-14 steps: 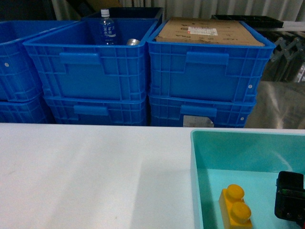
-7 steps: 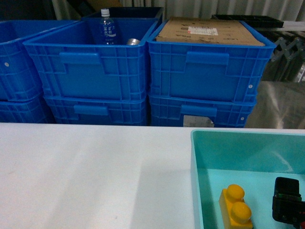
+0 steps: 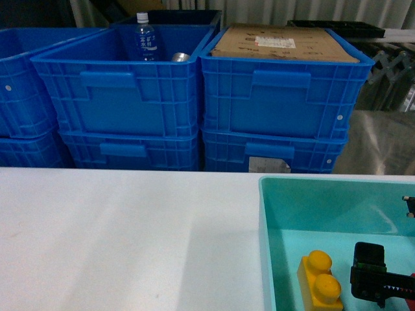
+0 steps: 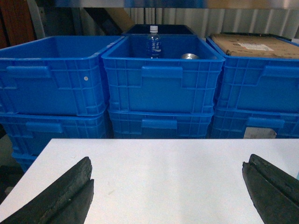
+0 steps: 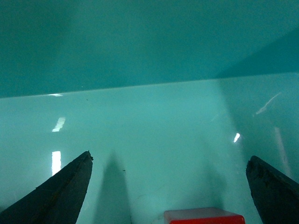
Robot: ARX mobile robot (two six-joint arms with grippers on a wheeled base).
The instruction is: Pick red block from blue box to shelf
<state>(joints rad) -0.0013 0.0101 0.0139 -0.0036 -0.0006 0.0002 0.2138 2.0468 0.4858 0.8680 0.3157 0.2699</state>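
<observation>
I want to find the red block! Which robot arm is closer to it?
Right. Its end effector is open inside the box, with the red block between its fingers. The left end effector is over the table, outside it.

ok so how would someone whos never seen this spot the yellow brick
Start at the white table, then find the blue box at its right end, a pale turquoise bin. The yellow brick sits on the bin floor near the left wall, left of the right gripper. It is yellow-orange with two round studs, unlike the red block.
</observation>
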